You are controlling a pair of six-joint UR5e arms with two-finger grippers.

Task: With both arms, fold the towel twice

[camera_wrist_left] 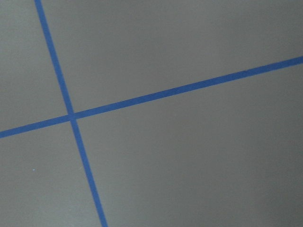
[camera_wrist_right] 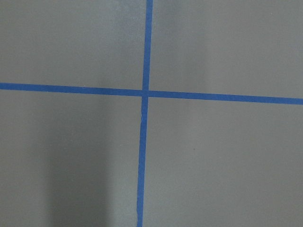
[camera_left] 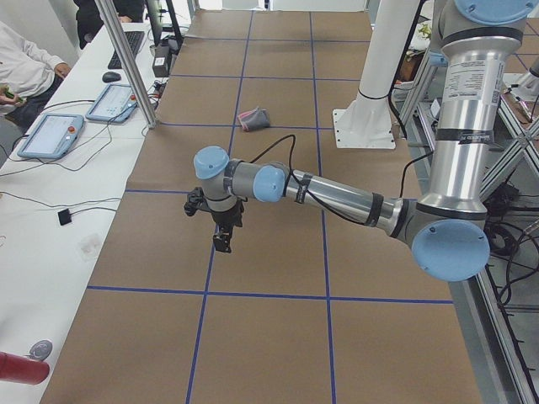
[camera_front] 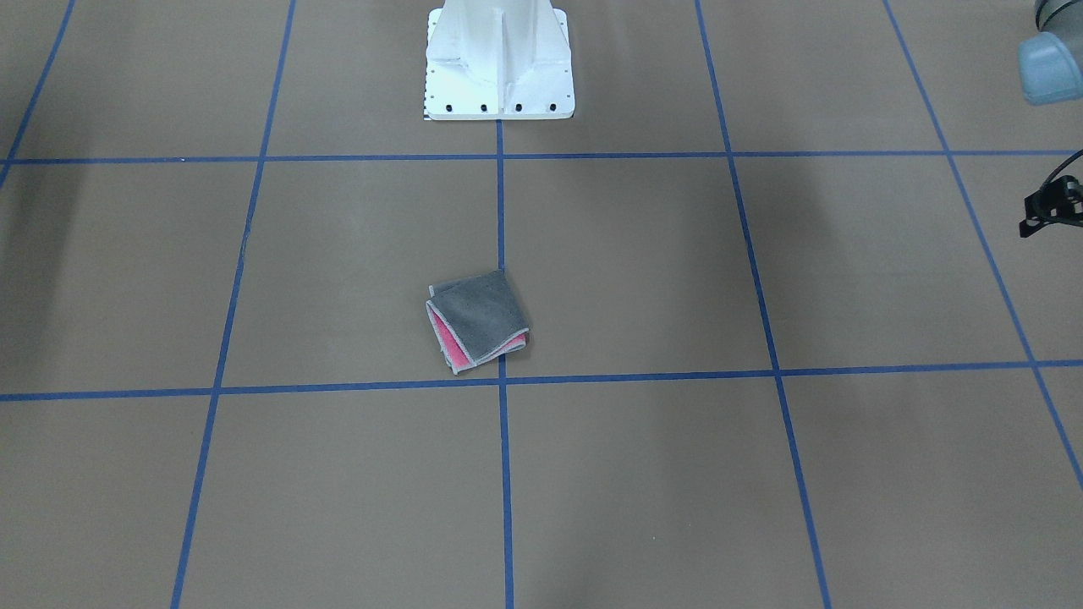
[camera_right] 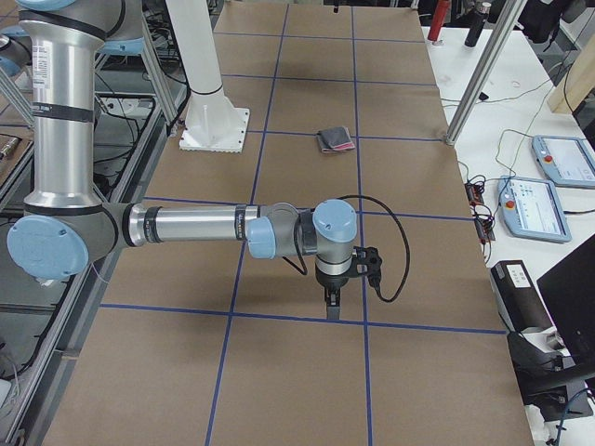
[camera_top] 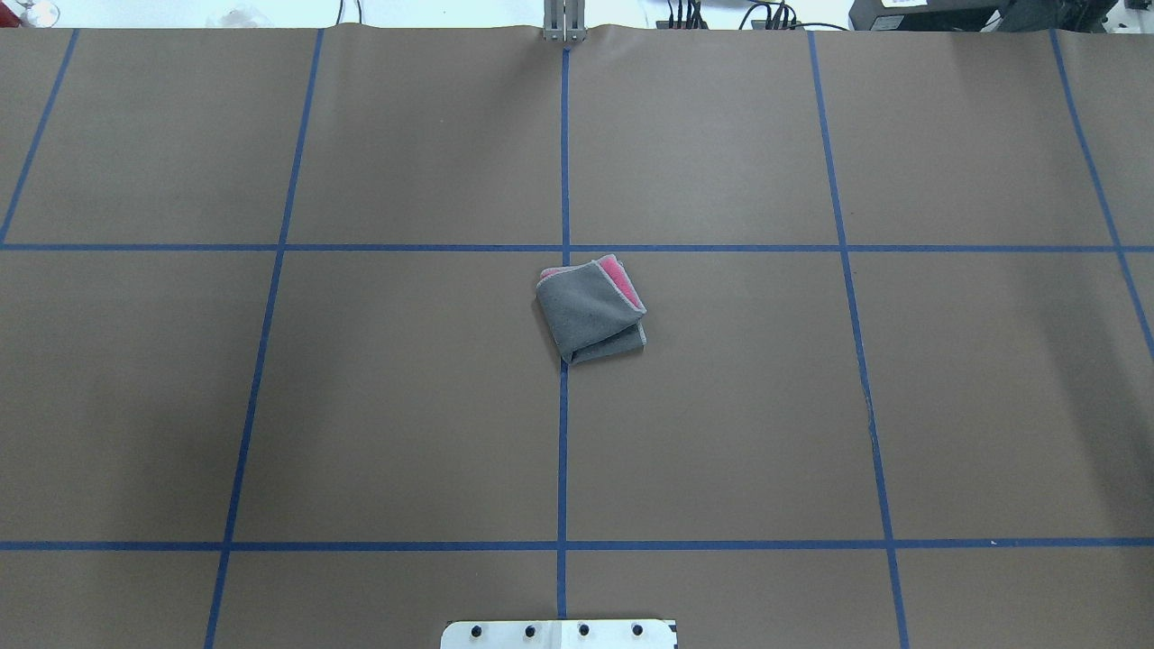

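Note:
The towel [camera_front: 476,320] lies folded into a small square near the table's middle, dark grey face out, with pink showing along one edge. It also shows in the overhead view [camera_top: 592,311] and both side views [camera_left: 253,119] [camera_right: 333,140]. My left gripper [camera_left: 221,240] hangs above the table far to the towel's left, pointing down. My right gripper [camera_right: 332,307] hangs far to the towel's right. Neither touches the towel. I cannot tell whether either is open or shut. Both wrist views show only brown table and blue tape.
The white pedestal base [camera_front: 499,68] stands at the robot's edge of the table. Blue tape lines [camera_top: 563,451] grid the brown surface. Part of the left arm [camera_front: 1049,68] shows at the edge. An operators' bench with tablets [camera_left: 50,135] and a metal post [camera_left: 126,67] lie beyond.

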